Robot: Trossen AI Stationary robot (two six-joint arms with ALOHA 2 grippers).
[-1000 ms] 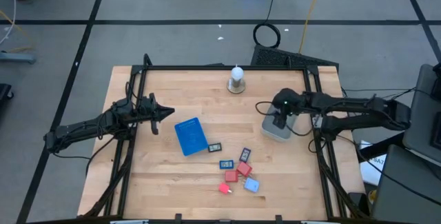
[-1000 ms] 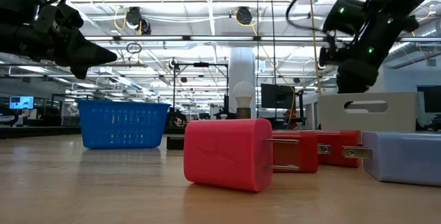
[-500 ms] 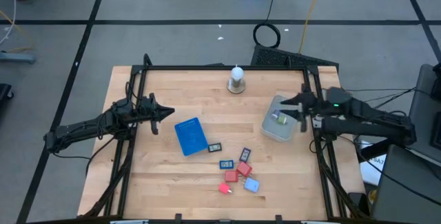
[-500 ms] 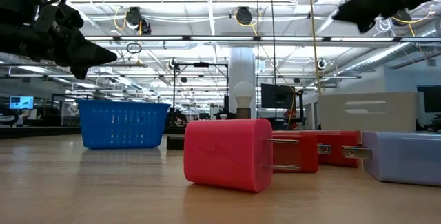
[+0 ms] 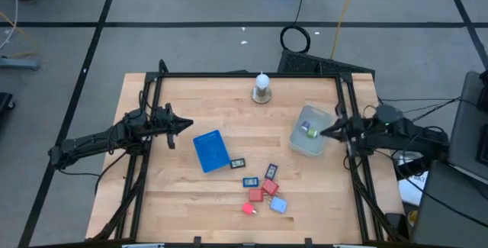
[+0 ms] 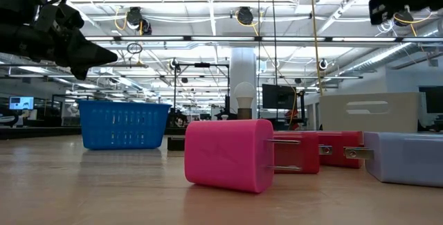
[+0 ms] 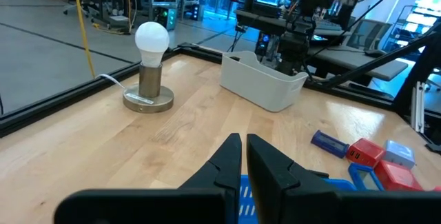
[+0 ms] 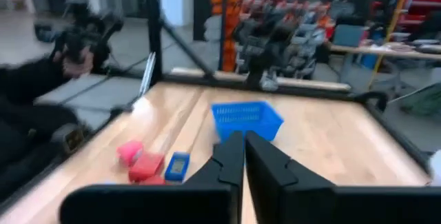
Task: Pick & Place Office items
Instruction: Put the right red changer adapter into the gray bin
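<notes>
The office items lie in a loose group near the table's front middle. They are red blocks [image 5: 261,193], a light-blue block [image 5: 278,204] and dark rectangles [image 5: 250,181]. The nearest red block [image 6: 228,154] lies on its side. A green-and-white piece [image 5: 308,130] lies inside the grey container [image 5: 299,143]. My right gripper [image 5: 322,133] is shut and empty. It points level at the table's right edge, just beside the container's right wall, and the right wrist view looks across the table toward the blue basket. My left gripper [image 5: 188,126] hangs shut and empty at the left, above the table.
A blue basket [image 5: 210,150] stands left of centre, just right of my left gripper. A light bulb on a round base [image 5: 261,88] stands at the far middle. Black frame rails [image 5: 353,172] run along the table's left and right sides.
My right gripper has risen from over the grey container and drawn back toward the table's right edge. It has tipped from pointing down to level and has shut. The green-and-white piece now shows lying in the container.
</notes>
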